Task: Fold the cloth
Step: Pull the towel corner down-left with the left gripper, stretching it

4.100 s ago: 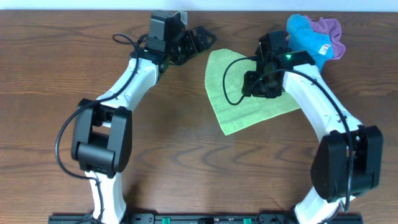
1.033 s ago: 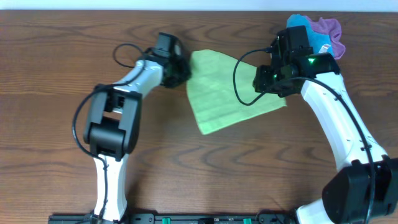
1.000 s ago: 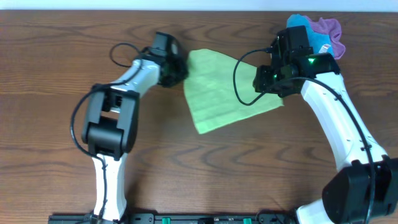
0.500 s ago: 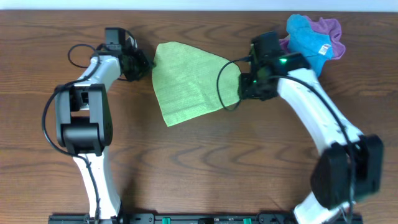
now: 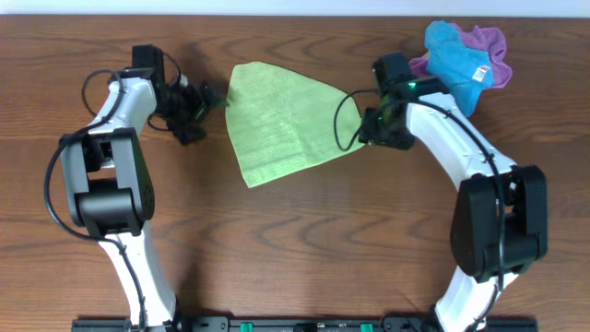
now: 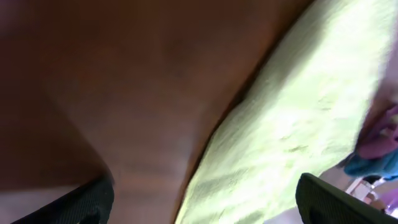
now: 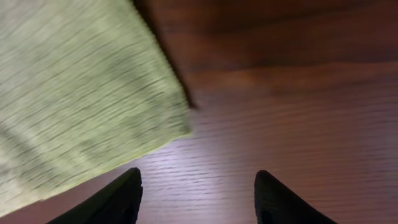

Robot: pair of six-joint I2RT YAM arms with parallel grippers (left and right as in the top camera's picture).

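Observation:
The lime cloth (image 5: 277, 120) lies flat on the wooden table, narrower at the right, with corners pointing up-left and down-left. My left gripper (image 5: 208, 107) is open just left of the cloth's upper left edge. In the left wrist view the cloth (image 6: 292, 124) runs between the spread fingertips (image 6: 81, 202), and nothing is held by the gripper (image 6: 202, 214). My right gripper (image 5: 369, 136) is open at the cloth's right corner. In the right wrist view the cloth (image 7: 74, 81) lies up-left of the gripper (image 7: 196, 199), with bare wood between its fingers.
A bright blue cloth (image 5: 456, 55) with a white tag lies on a purple cloth (image 5: 490, 41) at the back right, close behind my right arm. They show blurred at the right of the left wrist view (image 6: 376, 137). The table's far edge is just behind them.
Over the last seconds the left gripper dragged the cloth leftward across the table. Now both are open and the left gripper has drawn slightly back from the edge.

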